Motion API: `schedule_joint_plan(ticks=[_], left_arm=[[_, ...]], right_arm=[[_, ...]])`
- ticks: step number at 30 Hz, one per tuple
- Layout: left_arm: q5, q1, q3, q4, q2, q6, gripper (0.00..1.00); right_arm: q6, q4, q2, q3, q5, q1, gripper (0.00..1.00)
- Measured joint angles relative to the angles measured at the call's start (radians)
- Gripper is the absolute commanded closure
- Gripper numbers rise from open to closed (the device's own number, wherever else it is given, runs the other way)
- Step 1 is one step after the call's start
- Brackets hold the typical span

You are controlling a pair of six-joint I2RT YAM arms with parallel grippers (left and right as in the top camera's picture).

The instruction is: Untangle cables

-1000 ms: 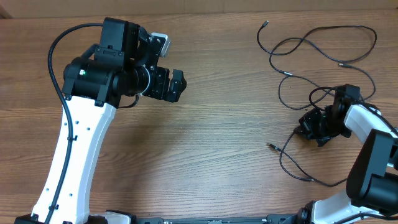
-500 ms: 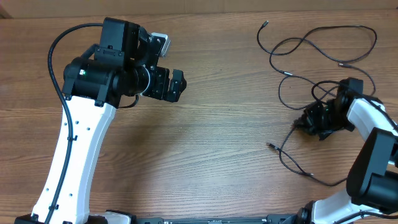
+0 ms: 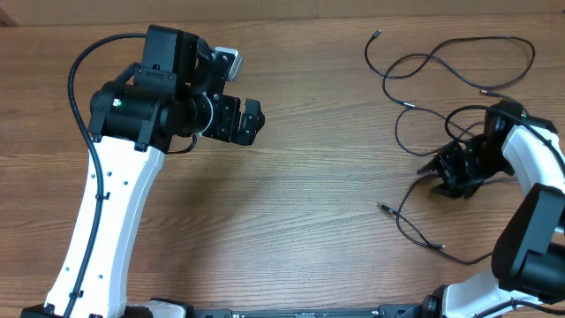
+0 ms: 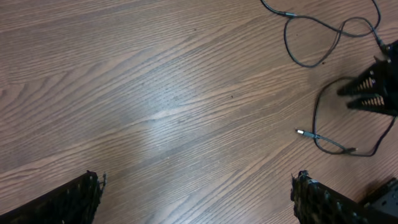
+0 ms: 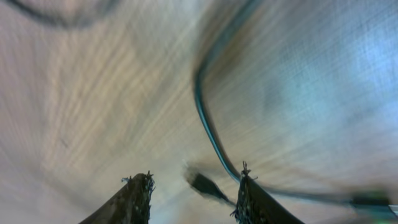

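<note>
Several thin black cables (image 3: pixel 441 55) lie looped over each other at the table's right, with one strand trailing toward the front (image 3: pixel 408 231). My right gripper (image 3: pixel 439 170) sits low among the loops, its jaws apart. In the blurred right wrist view a cable (image 5: pixel 208 127) curves past the right fingertip (image 5: pixel 244 180) and a dark plug end (image 5: pixel 204 185) lies in the gap of the gripper (image 5: pixel 194 186), not pinched. My left gripper (image 3: pixel 252 121) hovers wide open over bare wood at the left, far from the cables (image 4: pixel 317 59).
The wooden table (image 3: pixel 300 203) carries nothing else. In the left wrist view the right gripper (image 4: pixel 367 93) appears at the right edge beside a metal-tipped plug (image 4: pixel 303 132). The right arm's white link (image 3: pixel 538 159) stands over part of the cables.
My right gripper's jaws have parted from shut and the wrist has risen a little. The cable loops beside it shifted slightly. The left arm has not moved.
</note>
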State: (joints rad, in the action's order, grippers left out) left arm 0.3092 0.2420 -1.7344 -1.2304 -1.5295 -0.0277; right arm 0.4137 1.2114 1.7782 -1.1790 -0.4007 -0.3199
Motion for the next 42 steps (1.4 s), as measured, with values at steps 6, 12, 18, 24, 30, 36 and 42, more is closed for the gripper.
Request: schedule_joint_plan(ticks=[6,12,18,24,30,36,42], left_arm=[[0.0,0.0,0.0,0.009,0.0,-0.01,0.0],[0.0,0.0,0.0,0.013,0.0,-0.027,0.01],[0.0,0.0,0.0,0.01,0.0,-0.027,0.0],[0.0,0.0,0.0,0.005,0.0,-0.027,0.01],[0.0,0.0,0.0,0.002,0.0,-0.027,0.0],[0.0,0.0,0.0,0.0,0.0,-0.027,0.01],[0.0,0.0,0.0,-0.001,0.0,-0.027,0.0]], right_arm=[[-0.128,0.153,-0.001,-0.002,0.035,0.04,0.59],[-0.139,0.203,-0.003,-0.002,0.135,0.15,0.48],[-0.061,0.205,-0.003,-0.002,0.235,0.252,0.48],[0.051,0.176,-0.003,-0.002,0.3,0.329,0.49],[0.134,0.2,-0.071,-0.002,0.323,0.371,0.48],[0.202,0.248,-0.315,-0.002,0.352,0.459,0.2],[0.336,0.236,-0.512,0.074,0.447,0.504,0.0]])
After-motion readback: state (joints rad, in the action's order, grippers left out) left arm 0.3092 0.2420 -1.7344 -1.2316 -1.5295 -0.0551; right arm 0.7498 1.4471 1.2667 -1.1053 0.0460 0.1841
